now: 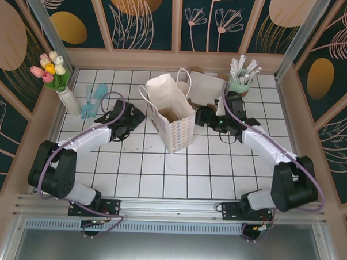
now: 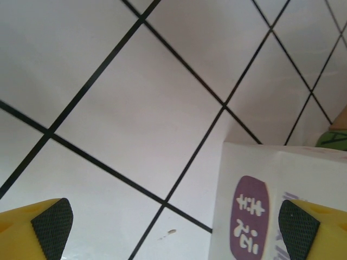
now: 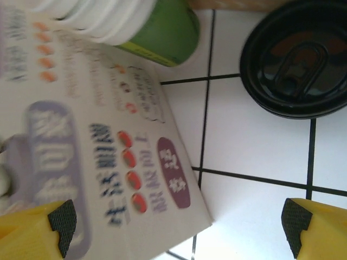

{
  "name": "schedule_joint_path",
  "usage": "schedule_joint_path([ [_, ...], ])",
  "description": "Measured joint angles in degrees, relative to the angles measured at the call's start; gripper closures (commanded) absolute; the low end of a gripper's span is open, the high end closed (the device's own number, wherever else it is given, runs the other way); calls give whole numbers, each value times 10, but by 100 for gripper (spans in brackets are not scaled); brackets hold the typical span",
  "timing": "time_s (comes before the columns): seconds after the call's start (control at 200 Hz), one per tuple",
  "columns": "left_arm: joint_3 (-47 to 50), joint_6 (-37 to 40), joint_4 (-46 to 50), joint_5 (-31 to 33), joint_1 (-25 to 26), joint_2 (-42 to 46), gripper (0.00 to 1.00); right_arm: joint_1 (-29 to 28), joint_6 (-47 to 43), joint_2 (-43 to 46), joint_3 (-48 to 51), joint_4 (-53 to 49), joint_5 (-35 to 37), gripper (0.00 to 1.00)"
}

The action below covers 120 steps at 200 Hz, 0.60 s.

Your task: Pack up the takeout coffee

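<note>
Top view:
- White paper bag (image 1: 169, 114): upright at frame centre on the white tiled surface (image 1: 131, 174), mouth open, handles raised.
- Left hand (image 1: 131, 118): just left of the bag, low over the tiles, released.
- Right hand (image 1: 204, 116): just right of the bag, released.
- Mint-green cup of wrapped straws (image 1: 242, 81): upper right of the frame, near the back wall, well apart from the bag.
- Vase of tulips (image 1: 54, 73): upper left of the frame.

Left wrist view:
- Left hand (image 2: 173, 230): black pads at the lower left and lower right corners, wide apart, nothing gripped.
- Bag (image 2: 260, 206): lower right of the frame, a purple label on its face, partly between the pads. Contact with the right pad: cannot tell.

Right wrist view:
- Right hand (image 3: 179, 227): pads wide apart at the lower corners, nothing gripped.
- Takeout coffee (image 3: 295, 59): upper right of the frame, seen from above as a black round lid, standing on the tiles, apart from both pads and beside the bag, not inside it.
- Printed face of the bag (image 3: 108, 151): left half of the frame, blurred.
- Green cup with stacked white rims (image 3: 162, 32): top centre, just behind the bag.
</note>
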<state>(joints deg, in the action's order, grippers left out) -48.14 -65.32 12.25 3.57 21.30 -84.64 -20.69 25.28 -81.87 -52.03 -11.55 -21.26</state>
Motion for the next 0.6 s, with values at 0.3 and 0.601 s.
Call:
schedule_joint_path([
  [0.3,29,-10,5,14,0,34,1,-77,36,-148,-51,41,1,1],
  [0.601,72,-32,9,7,0,82,1,-100,36,-236,-134,53,-14,1],
])
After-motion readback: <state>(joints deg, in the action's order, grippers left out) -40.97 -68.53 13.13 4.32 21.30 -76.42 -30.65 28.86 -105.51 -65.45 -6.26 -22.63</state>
